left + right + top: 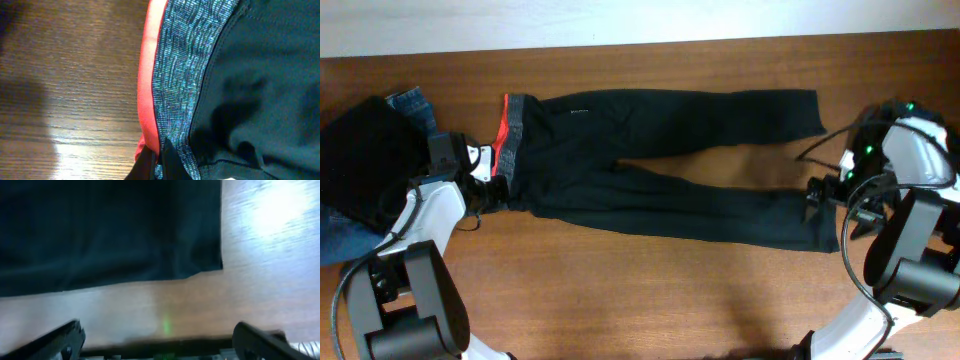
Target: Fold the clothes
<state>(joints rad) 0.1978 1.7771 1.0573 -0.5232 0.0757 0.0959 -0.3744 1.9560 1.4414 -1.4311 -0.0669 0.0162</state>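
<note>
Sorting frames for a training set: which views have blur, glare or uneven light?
Right wrist: soft blur throughout, white glare on the brown wooden table at top right, a green glint below the soft black trousers. Left wrist: sharp on the grey woven waistband, a pale glare patch at lower left. Overhead: evenly lit, sharp.

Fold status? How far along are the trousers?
Done: trousers lie spread flat, legs apart, with no fold made. In hand: left gripper is pinched shut on the waistband. Right gripper is open over bare table beside a leg cuff, gripping nothing. Left: grab the cuff, then every fold.
</note>
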